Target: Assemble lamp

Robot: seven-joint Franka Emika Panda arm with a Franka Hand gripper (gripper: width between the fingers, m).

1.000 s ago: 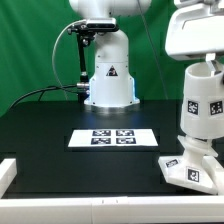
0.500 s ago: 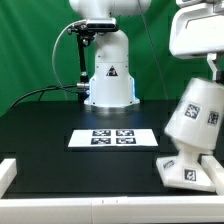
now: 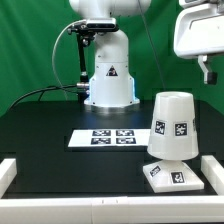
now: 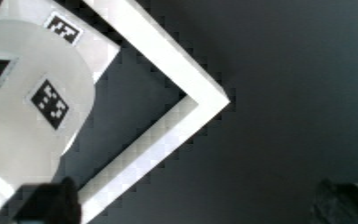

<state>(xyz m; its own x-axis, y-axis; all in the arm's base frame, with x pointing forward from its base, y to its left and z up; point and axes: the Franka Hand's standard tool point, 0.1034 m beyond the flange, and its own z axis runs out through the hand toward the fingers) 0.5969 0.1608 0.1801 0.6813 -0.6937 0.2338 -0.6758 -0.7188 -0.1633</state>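
The white tapered lamp shade [image 3: 173, 125] stands upright, wide end down, over the boxy square base [image 3: 170, 177] at the exterior view's right. Both show black-and-white tags. The bulb is hidden. My gripper [image 3: 205, 72] hangs above and to the right of the shade, clear of it. In the wrist view the shade [image 4: 34, 90] lies off to one side. My gripper [image 4: 194, 205] is open, with dark fingertips [image 4: 43, 205] far apart and black table and part of the white rail between them.
The marker board [image 3: 112, 138] lies mid-table. The robot's pedestal [image 3: 108, 75] stands behind it, with a cable at its left. A white rail [image 3: 60, 205] runs along the table's front edge; its corner [image 4: 185, 85] shows in the wrist view beside the shade.
The shade was high and under my gripper, then tilted. Now it sits lower and further left, upright on the base, which also shifted left. My gripper is off it.
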